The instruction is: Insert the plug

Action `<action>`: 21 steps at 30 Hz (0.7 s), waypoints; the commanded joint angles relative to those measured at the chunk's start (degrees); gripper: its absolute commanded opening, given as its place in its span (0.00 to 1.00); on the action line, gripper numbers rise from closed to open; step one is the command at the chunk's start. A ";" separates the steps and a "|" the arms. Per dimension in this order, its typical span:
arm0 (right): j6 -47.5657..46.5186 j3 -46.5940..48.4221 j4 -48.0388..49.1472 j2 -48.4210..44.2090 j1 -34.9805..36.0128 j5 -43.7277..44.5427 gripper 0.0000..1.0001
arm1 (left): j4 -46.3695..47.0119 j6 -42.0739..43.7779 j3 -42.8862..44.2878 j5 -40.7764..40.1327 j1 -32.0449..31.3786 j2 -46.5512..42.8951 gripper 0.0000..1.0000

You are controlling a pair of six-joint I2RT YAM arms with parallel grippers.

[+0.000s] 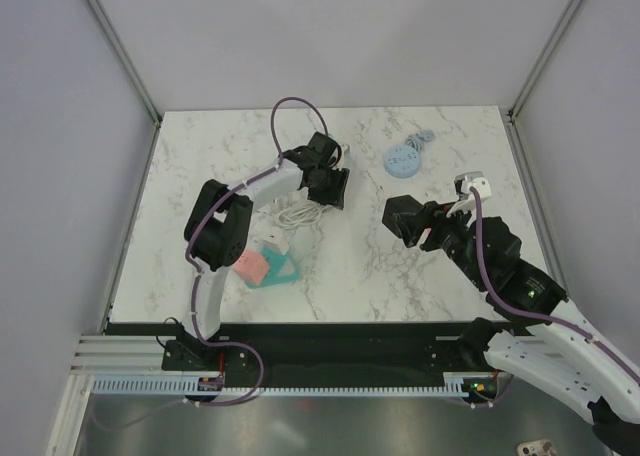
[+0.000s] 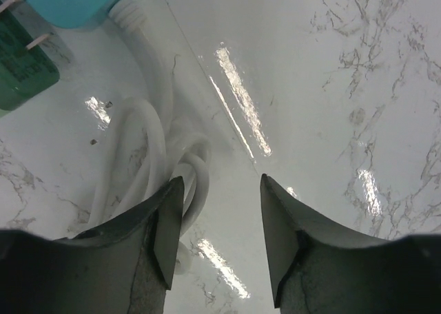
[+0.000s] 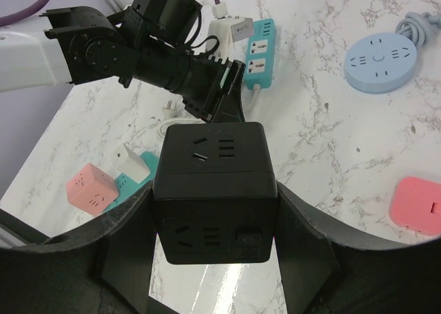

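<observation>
My right gripper (image 1: 412, 222) is shut on a black cube socket (image 3: 213, 162), held above the table with one outlet face up and another toward the camera. A coiled white cable (image 2: 148, 155) lies on the marble, and a small white plug (image 3: 167, 108) with metal prongs sits beside it. My left gripper (image 2: 220, 217) hovers low over the table with its jaws open and nothing between them. The left finger (image 2: 162, 224) is right next to the cable coil. In the top view the left gripper (image 1: 328, 188) is just right of the cable (image 1: 295, 214).
A teal power strip (image 3: 260, 52) with a white adapter (image 3: 227, 30) lies behind the left gripper. A pink cube socket (image 1: 251, 268) and a teal strip (image 1: 284, 273) sit front left. A round blue socket (image 1: 403, 161) lies at the back right. A pink block (image 3: 417, 205) lies by the right arm.
</observation>
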 commanded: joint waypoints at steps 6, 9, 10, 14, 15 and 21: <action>2.78 3.34 -0.15 -1.55 0.18 1.07 0.00 | -0.86 1.53 -2.07 1.13 -2.51 0.16 0.32; 3.04 3.60 -1.03 -1.47 0.18 1.77 0.00 | -0.77 -0.66 -3.31 1.67 -4.17 -1.16 0.26; 3.39 4.04 -2.33 -1.12 0.18 2.20 0.00 | -0.77 -1.28 -4.09 1.93 -4.71 -1.77 0.25; 4.71 7.20 -7.78 2.39 0.18 5.80 0.00 | -0.68 -4.44 -5.33 3.86 -7.61 -4.58 0.24; 4.98 9.03 -9.10 3.18 0.18 7.81 0.00 | -0.59 -5.93 -5.77 4.74 -8.74 -5.11 0.24; 6.82 17.21 -20.35 9.69 0.18 14.86 0.00 | 2.04 -10.94 -7.35 7.90 -12.53 -9.59 0.25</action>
